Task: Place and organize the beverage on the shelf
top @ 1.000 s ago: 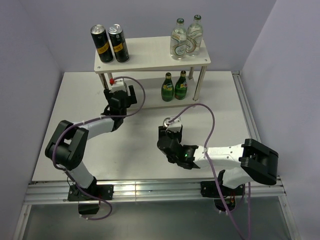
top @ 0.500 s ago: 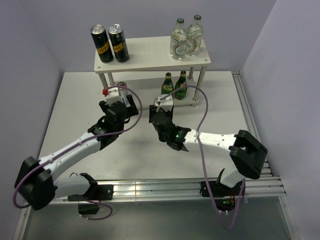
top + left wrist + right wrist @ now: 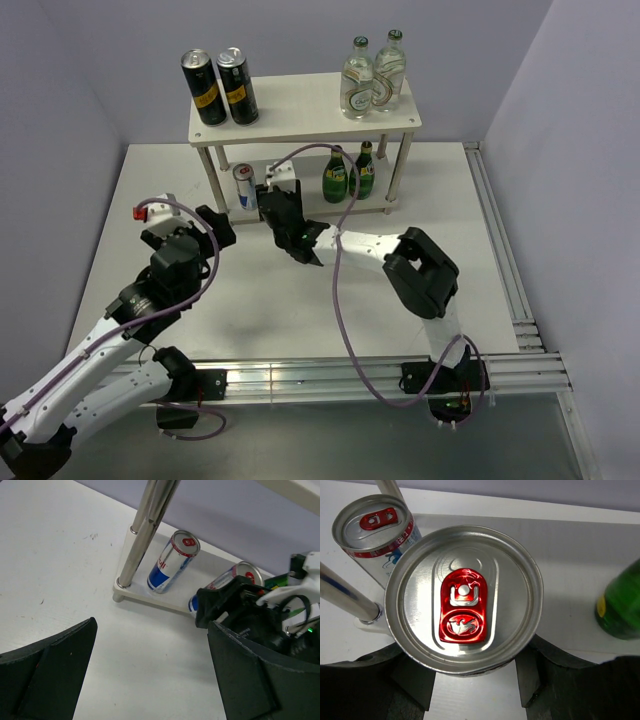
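1. Since a second earlier, the right gripper (image 3: 280,212) had travelled from the middle of the table (image 3: 280,300) up to the lower tier of the shelf (image 3: 300,115), while the left gripper (image 3: 185,228) had drawn back from that tier toward the near left
2. Its retreat uncovered a standing silver can (image 3: 244,185) on the lower board, just inside the front left leg (image 3: 145,525), a round, glossy post
3. The right gripper's black fingers (image 3: 410,680) were clamped on the held silver can (image 3: 464,600), one on each side of its cylindrical wall; the brushed, circular lid carried a red pull tab
4. That can sat at the front edge of the lower board, just beside the standing one; its base was hidden, so contact with the board could not be told
5. The left gripper was spread wide and held nothing, its matte black fingers (image 3: 50,675) framing bare tabletop
6. Two dark green glass bottles (image 3: 350,173) stood close together further right on the lower tier, near the held can
7. On the pale, flat top board, two clear glass bottles (image 3: 372,75) stood at the right end and two black cans (image 3: 220,87) with yellow labels at the left end
8. The tabletop was white and smooth, with faint scuffs
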Tool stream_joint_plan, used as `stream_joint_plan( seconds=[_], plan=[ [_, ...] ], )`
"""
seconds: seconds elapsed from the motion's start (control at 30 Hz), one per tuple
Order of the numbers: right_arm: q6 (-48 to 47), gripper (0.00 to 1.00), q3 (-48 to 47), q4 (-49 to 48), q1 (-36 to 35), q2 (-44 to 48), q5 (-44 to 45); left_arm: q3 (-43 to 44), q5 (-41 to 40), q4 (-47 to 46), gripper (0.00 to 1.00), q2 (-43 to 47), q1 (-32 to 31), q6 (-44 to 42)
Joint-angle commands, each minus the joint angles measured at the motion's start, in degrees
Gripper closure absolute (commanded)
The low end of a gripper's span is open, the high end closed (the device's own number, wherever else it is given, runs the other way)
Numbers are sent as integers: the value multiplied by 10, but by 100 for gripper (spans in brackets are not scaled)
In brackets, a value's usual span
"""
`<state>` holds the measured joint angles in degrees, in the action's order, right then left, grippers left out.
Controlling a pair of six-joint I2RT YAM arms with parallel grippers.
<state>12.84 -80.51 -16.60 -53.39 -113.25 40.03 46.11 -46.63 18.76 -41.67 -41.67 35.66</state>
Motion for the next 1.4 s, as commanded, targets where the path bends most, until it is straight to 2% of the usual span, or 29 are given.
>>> stream_joint_plan(
  seconds=[0.0, 0.43, 0.83, 0.87, 0.93, 0.97, 1.0, 1.07, 1.23, 1.37],
  plan=[
    [-20, 100, -68, -30, 7, -23, 6, -14, -14, 7, 1, 16, -2, 14],
    [-33, 100, -173, -26, 25, -118, 17, -25, -2, -6, 1, 26, -3, 14],
    [-34, 100, -183, -48, 30, -149, 36, -24, -10, -6, 1, 23, -8, 10],
    [-34, 98, -179, -52, 30, -146, 36, -25, -11, -6, 1, 25, -9, 11],
    [-30, 83, -176, -52, 29, -145, 38, -26, -11, -7, 1, 26, -10, 9],
    [-28, 61, -176, -45, 29, -145, 40, -27, -12, -6, 1, 26, -10, 10],
    [-24, 51, -176, -44, 30, -145, 42, -25, -13, -5, 1, 26, -11, 10],
    [-22, 38, -174, -40, 29, -143, 41, -23, -15, -3, 1, 26, -12, 10],
    [-17, 27, -163, -39, 29, -134, 42, -24, -19, -1, 1, 26, -14, 12],
    [-16, 23, -156, -38, 28, -129, 43, -23, -20, 0, 1, 23, -15, 12]
  ],
)
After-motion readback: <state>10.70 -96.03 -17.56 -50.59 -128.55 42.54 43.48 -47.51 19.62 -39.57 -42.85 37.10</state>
